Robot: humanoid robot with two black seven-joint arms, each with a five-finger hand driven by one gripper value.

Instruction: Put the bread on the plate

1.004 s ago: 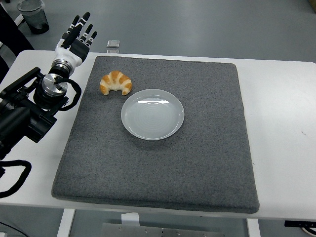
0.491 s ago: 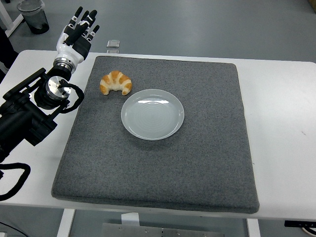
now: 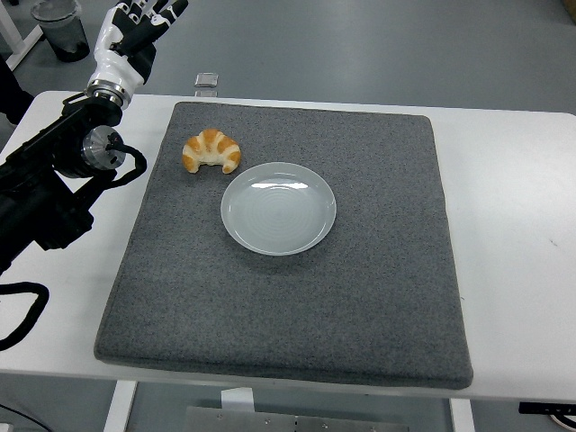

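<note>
On the white table lies a large grey mat, its near half bare. Farther back, a little left of the mat's middle, sits a round white plate holding nothing. Just beyond the plate's upper left rim, close to it but apart, the bread, a golden croissant, rests on the mat with its tips pointing toward the near edge. At the far left, the left hand is raised beyond the table's back corner, partly cut off by the picture's top edge, fingers extended and gripping nothing, well apart from the bread.
</note>
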